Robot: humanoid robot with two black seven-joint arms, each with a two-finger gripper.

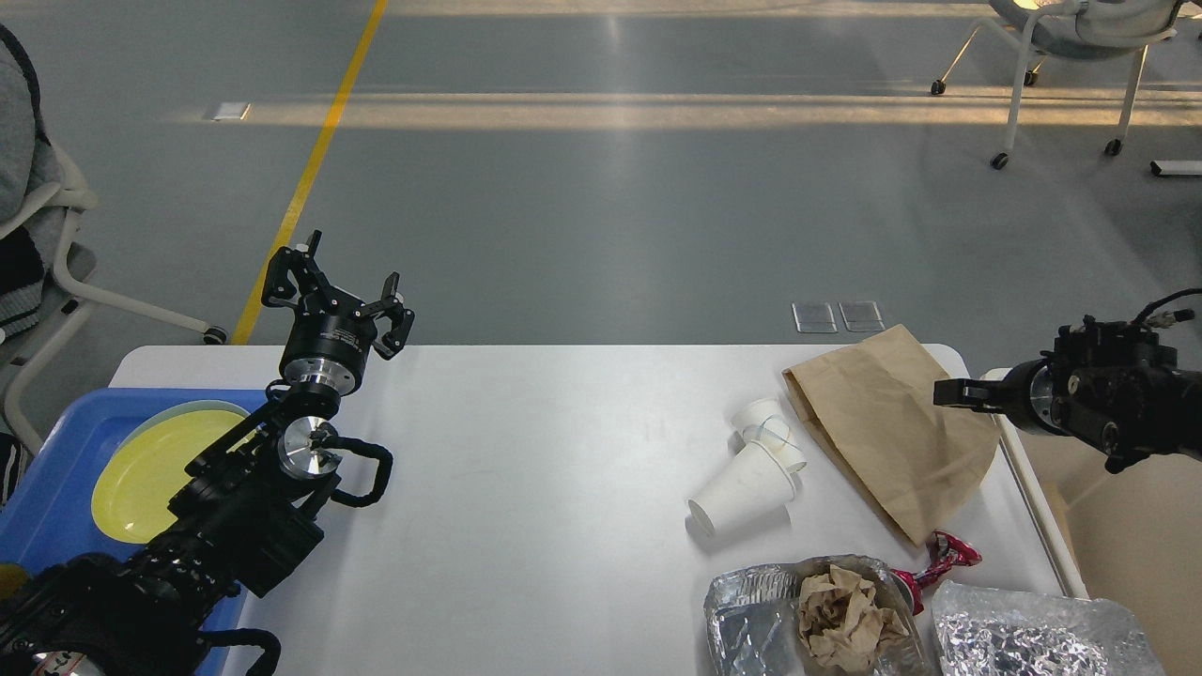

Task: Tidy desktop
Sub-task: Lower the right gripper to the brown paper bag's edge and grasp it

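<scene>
Desktop [545,469] noted filling the lower centre of the head view, with litter grouped at its 4 o'clock quarter. Right gripper [950,392] is seen side-on over the right edge of the brown paper bag [892,427]; its fingers cannot be told apart, so its state cannot be told. Whether it touches the bag cannot be told either. The bag's long axis runs from 11 to 5 o'clock, its body lying at 9 o'clock from that gripper. The right arm is judged far the nearer to all the litter. Left gripper [336,291] is held over the far left edge at 10 o'clock, fingers spread, nothing in it.

Containers: blue tray [56,469] at 8 o'clock holds a yellow plate [155,465]. Cream bin [1127,526] at 3 o'clock is partly hidden by the right arm; contents not readable. Foil tray [761,610] at 5 o'clock holds crumpled brown paper [845,615]; a second foil piece [1024,638] lies beside it, a red wrapper [944,559] between. Two white paper cups [751,465] lie tipped just left of the bag.
</scene>
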